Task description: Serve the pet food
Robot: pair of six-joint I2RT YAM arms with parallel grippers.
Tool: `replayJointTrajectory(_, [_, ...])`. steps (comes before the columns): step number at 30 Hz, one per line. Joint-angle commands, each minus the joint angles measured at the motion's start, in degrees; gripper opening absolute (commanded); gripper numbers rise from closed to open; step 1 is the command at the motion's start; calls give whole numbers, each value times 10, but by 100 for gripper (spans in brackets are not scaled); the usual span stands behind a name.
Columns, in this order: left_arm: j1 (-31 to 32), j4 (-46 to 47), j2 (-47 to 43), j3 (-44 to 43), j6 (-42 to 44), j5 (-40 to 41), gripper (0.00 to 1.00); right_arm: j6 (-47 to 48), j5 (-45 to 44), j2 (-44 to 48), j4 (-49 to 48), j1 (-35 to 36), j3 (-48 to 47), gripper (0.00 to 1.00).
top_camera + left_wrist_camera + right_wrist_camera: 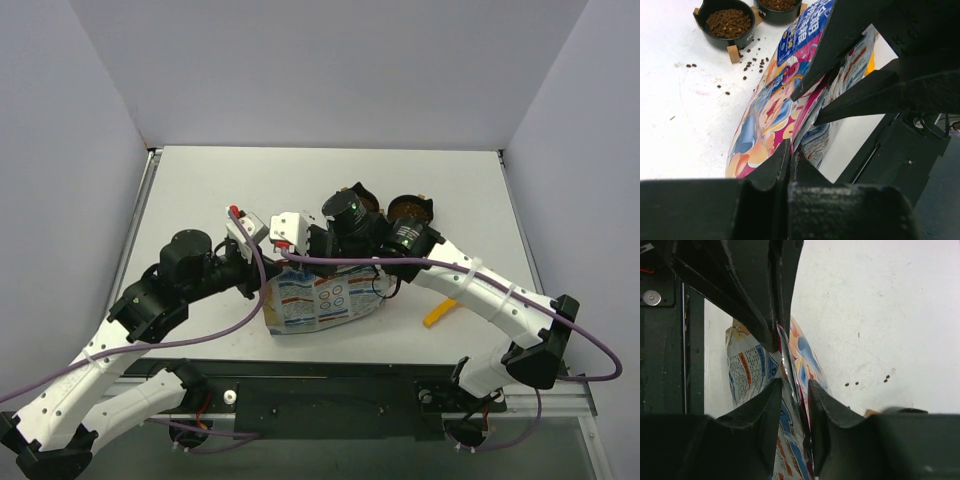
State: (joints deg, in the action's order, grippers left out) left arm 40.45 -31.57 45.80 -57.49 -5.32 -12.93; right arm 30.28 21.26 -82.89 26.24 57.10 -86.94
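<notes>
The pet food bag [320,300] stands on edge at the table's near middle, white-and-blue back toward the arms. In the left wrist view its colourful front [765,115] shows. My left gripper [790,150] is shut on the bag's magenta top edge at its left end [272,272]. My right gripper [795,390] straddles the same edge further along [325,258]; its jaws are apart, with the edge lying between them. Brown kibble fills two black bowls [729,22] [777,5] beyond the bag.
Loose kibble pellets [747,62] lie scattered on the white table by the bowls. A yellow-orange scoop [440,312] lies to the right of the bag under the right arm. The table's near edge [330,365] is just in front of the bag.
</notes>
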Motion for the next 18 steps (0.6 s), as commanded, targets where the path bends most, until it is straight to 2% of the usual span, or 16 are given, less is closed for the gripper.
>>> replayJointTrajectory(1, [-5, 17, -21, -20, 1, 10, 0, -29, 20, -32, -62, 24, -32, 24])
replayJointTrajectory(5, [-5, 27, -26, -17, -6, 13, 0, -37, 24, -43, -77, 25, -33, 22])
replayJointTrajectory(7, [-4, 29, -28, -16, -11, 16, 0, -26, 0, -39, -69, 25, -24, 15])
replayJointTrajectory(8, [-5, 31, -29, -11, -12, 18, 0, -23, -28, -30, -66, 21, -19, 2])
replayJointTrajectory(9, [-5, 34, -29, -10, -16, 19, 0, -17, -43, -25, -63, 20, -6, 0])
replayJointTrajectory(14, [-4, 27, -44, 5, -19, 54, 0, -1, -123, 61, -62, -45, 76, 0])
replayJointTrajectory(18, [-5, 13, -55, 13, -7, 72, 0, 42, -118, 124, -26, -119, 120, 0])
